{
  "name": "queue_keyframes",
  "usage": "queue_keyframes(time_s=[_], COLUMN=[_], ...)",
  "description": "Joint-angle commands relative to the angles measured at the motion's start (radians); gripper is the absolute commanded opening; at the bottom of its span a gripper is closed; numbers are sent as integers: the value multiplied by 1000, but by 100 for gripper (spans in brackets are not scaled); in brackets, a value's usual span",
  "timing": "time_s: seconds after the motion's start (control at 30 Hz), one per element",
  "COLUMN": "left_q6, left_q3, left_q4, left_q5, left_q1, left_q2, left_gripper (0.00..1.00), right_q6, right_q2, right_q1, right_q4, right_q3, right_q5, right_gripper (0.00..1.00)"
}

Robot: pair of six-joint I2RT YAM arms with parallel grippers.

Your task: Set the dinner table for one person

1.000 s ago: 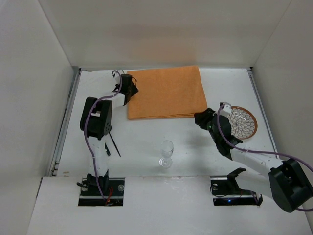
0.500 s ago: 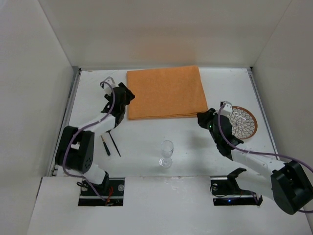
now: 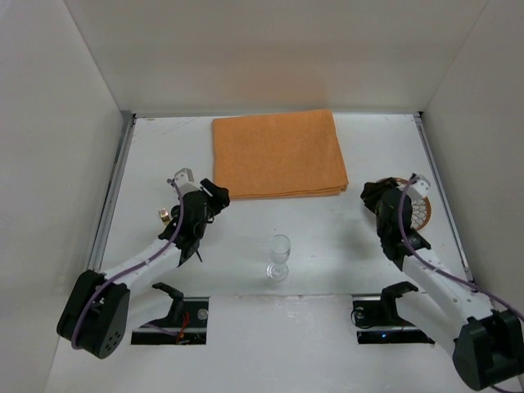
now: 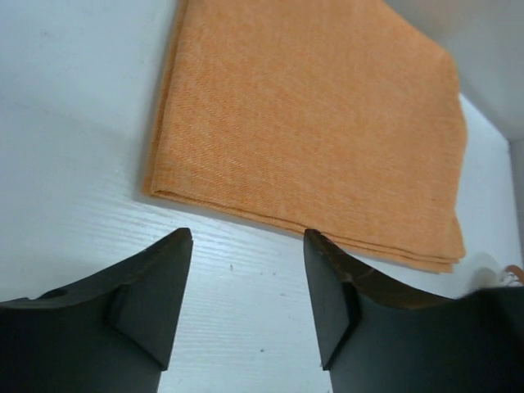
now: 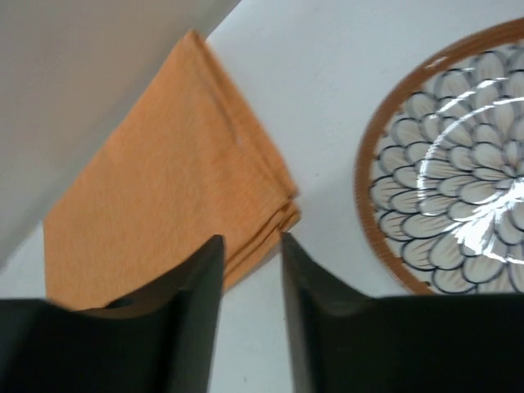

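Observation:
The dinner table (image 3: 327, 237) is a white surface walled by white panels. An orange cloth mat (image 3: 278, 154) lies flat at its back middle. It also shows in the left wrist view (image 4: 311, 115) and the right wrist view (image 5: 164, 188). A patterned plate with a brown rim (image 3: 417, 209) lies at the right, partly covered by my right arm. It shows in the right wrist view (image 5: 442, 188). A clear wine glass (image 3: 280, 256) stands upright near the front middle. My left gripper (image 3: 214, 196) (image 4: 246, 246) is open and empty at the mat's front left corner. My right gripper (image 3: 375, 195) (image 5: 250, 246) is slightly open and empty between mat and plate.
A thin dark utensil (image 3: 198, 255) pokes out from under my left arm; the rest is hidden. White wall panels close the table on the left, back and right. The arm bases sit at the near edge.
My left arm has swung from the mat's rear left corner toward me, to its front left corner. My right gripper has moved right, partly over the plate. Mat, glass and plate have not moved.

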Motion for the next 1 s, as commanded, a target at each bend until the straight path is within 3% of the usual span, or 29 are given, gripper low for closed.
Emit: queue_keyframes(time_s=[0.0,0.13,0.23,0.4,0.6,0.97], left_q6=[-27,-23,-20,-20,-31,-12], left_q3=[-51,-121,-126,-112,-100,-96], left_q4=[115,193,200,221,226,229], left_q5=[16,10,8,14,37,31], left_q1=[-23,-71,-74,-101,-106,-126], left_q2=[-60,-111,-125,-68,-28,-37], left_gripper=[57,64,67,68,69,69], right_q6=[80,147,155,125,129,140], right_q2=[-91,-252,-314,-249,-222,11], right_q1=[-93,-192,-270,-443,-569,-555], right_q4=[-154,-363,-480,-506,-481,-173], right_q3=[11,-7,-15,-30,-79,-124], right_q5=[44,113,165,54,-6,-120], right_gripper=[47,66,68,73,73,61])
